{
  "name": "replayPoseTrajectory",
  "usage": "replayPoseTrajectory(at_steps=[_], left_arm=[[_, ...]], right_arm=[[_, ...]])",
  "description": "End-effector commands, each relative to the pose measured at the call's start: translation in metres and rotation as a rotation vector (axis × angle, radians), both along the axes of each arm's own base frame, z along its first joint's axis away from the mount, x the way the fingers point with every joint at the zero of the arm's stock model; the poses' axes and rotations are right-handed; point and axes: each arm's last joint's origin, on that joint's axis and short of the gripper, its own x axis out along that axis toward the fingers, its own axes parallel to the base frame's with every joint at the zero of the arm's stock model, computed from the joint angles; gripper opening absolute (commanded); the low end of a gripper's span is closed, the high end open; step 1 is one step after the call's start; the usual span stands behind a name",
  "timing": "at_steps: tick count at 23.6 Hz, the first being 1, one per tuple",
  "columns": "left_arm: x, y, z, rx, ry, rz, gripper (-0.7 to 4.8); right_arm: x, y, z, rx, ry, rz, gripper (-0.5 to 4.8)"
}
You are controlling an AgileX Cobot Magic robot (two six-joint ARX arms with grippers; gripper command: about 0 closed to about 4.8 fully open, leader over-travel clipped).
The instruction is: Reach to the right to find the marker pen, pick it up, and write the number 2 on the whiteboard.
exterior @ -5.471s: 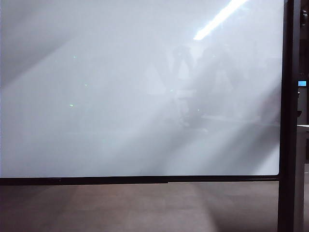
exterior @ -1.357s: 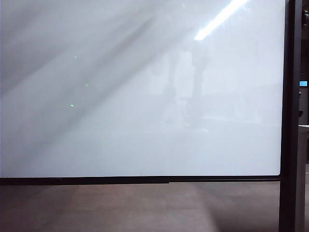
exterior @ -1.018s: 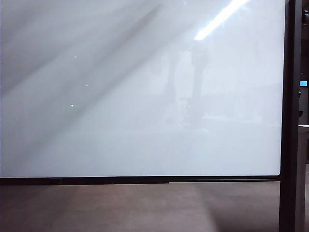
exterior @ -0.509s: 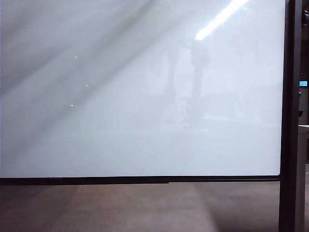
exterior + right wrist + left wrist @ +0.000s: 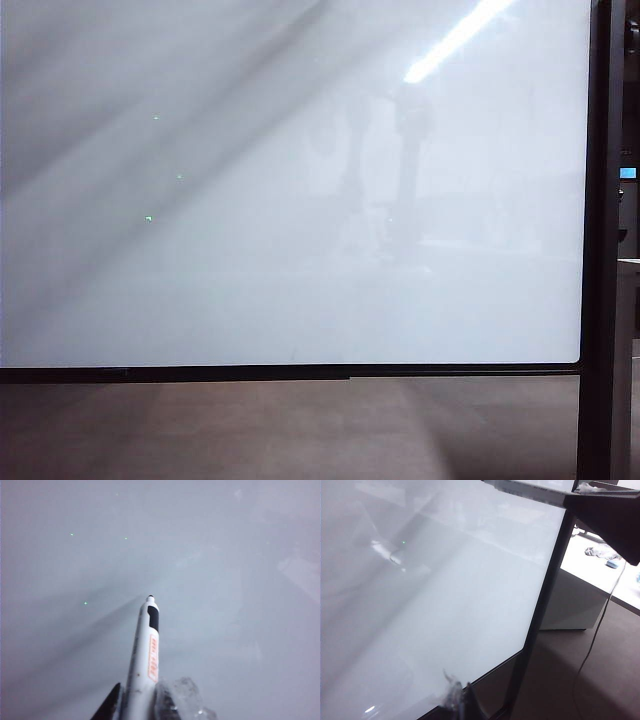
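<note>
Right end effector (image 5: 137, 700) is clamped on the marker pen (image 5: 144, 655): white barrel with orange print, a black band near the front and a dark tip. The tip points at the whiteboard (image 5: 290, 180) and sits right at the glossy surface; actual contact can't be confirmed. Board face reads blank in all three views, only reflections and a few green specks.

Left end effector (image 5: 457, 700) hangs near the board's lower corner beside the dark frame post (image 5: 540, 615). Only a sliver of it shows, so can't tell if it's parted or clenched.
</note>
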Motion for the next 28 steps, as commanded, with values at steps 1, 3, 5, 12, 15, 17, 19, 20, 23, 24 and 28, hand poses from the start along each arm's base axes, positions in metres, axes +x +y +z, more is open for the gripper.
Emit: replayPoseTrajectory(at_steps=[1, 3, 5, 12, 15, 17, 19, 20, 23, 24, 28], left_arm=[[-0.0001, 0.0004, 0.002, -0.004, -0.014, -0.002, -0.05], [-0.0001, 0.0004, 0.002, -0.004, -0.014, -0.002, -0.05], [-0.0002, 0.0004, 0.0021, -0.004, -0.014, -0.002, -0.05], [-0.0002, 0.0004, 0.0021, -0.004, -0.014, -0.002, -0.05], [-0.0002, 0.0004, 0.0021, -0.004, -0.014, -0.002, -0.05], [-0.0002, 0.0004, 0.0021, -0.004, -0.014, -0.002, -0.05], [-0.0001, 0.0004, 0.002, -0.004, -0.014, -0.002, -0.05], [-0.0001, 0.0003, 0.002, -0.004, -0.014, -0.003, -0.05], [-0.0002, 0.0004, 0.0021, -0.004, -0.014, -0.003, -0.05], [-0.0002, 0.0004, 0.0021, -0.004, -0.014, -0.003, -0.05], [-0.0002, 0.0004, 0.0021, -0.004, -0.014, -0.003, -0.05]], right_arm=[[-0.0013, -0.0005, 0.0017, 0.001, -0.005, 0.002, 0.18], [-0.0012, -0.0004, 0.0009, -0.004, 0.001, 0.002, 0.18], [-0.0013, -0.0005, 0.0005, -0.008, 0.005, 0.002, 0.18], [-0.001, -0.0006, -0.0012, -0.017, 0.019, -0.008, 0.18], [-0.0001, -0.002, -0.0018, -0.015, 0.024, -0.074, 0.18], [0.0003, -0.0033, -0.0019, -0.012, 0.027, -0.12, 0.18], [0.0004, -0.004, -0.002, -0.011, 0.029, -0.145, 0.18], [0.0004, -0.004, -0.0021, -0.012, 0.029, -0.144, 0.18], [0.0011, -0.0034, -0.0028, -0.015, 0.031, -0.143, 0.18], [0.0013, -0.002, -0.0038, -0.018, 0.034, -0.132, 0.18], [0.0044, 0.0018, -0.0083, -0.031, 0.048, -0.127, 0.18]])
